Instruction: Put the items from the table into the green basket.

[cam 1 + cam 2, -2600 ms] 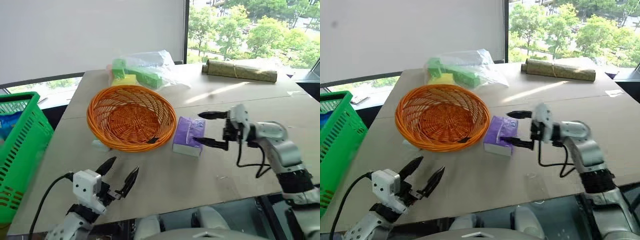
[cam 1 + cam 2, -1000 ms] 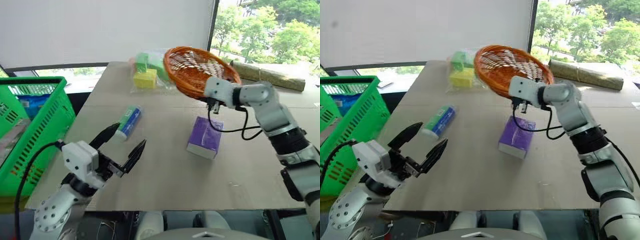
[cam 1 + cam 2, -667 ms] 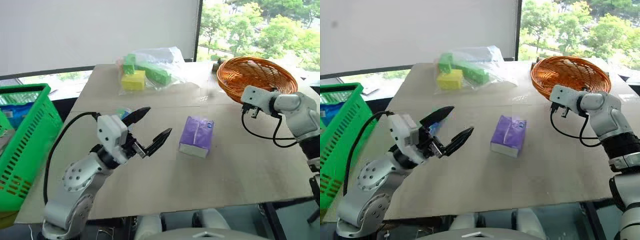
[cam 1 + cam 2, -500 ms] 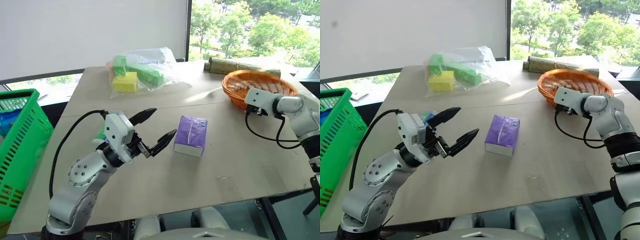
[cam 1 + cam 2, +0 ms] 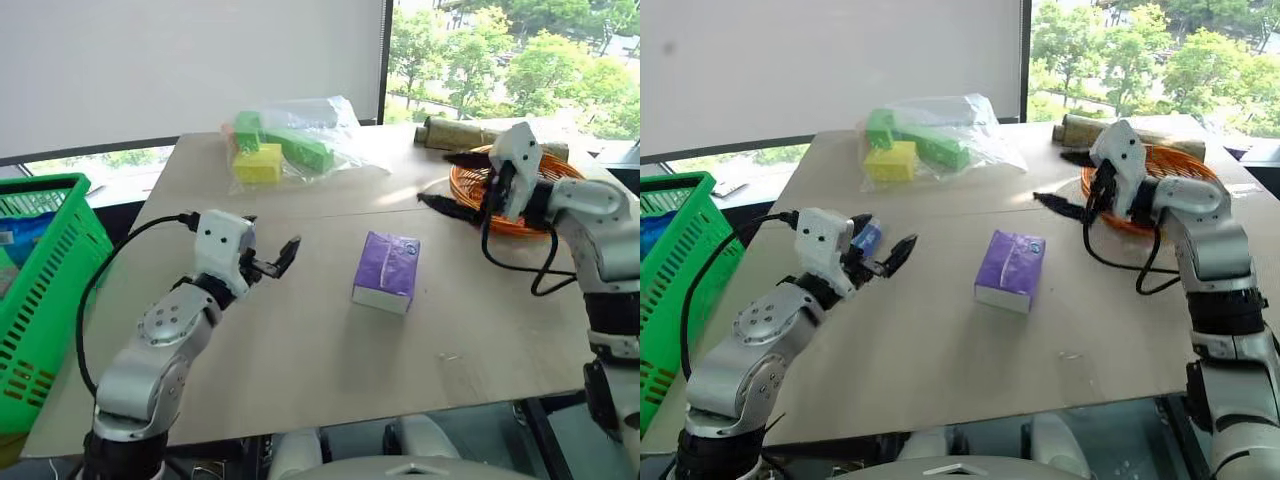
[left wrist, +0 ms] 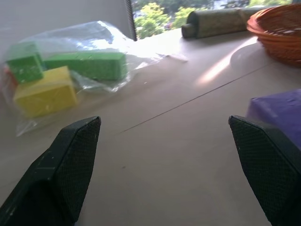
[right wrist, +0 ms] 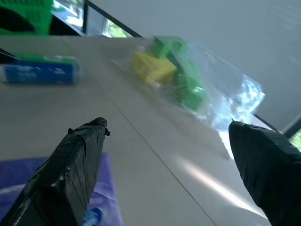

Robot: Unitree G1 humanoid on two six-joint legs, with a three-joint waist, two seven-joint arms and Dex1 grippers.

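My left gripper [image 5: 268,262] hangs wide open, empty, well above the surface [image 5: 300,350] beside the bottle [image 5: 866,238], not yet lined up to grab. Right gripper [image 5: 452,183] is spread, empty, by the orange basket [image 5: 560,175]. Tissue pack [image 5: 386,270] lies mid-surface; green basket [image 5: 55,260] waits far left.

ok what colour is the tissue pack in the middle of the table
Purple; the tissue pack shows best in the left eye view.

The tan table [image 5: 300,350] has a seam running across its middle. On it lie a purple tissue pack [image 5: 386,271] near the centre, a bottle [image 5: 866,238] toward the left, a clear bag of green and yellow blocks [image 5: 285,148] at the back, an orange basket [image 5: 512,192] on the right, and a roll [image 5: 455,133] behind it.
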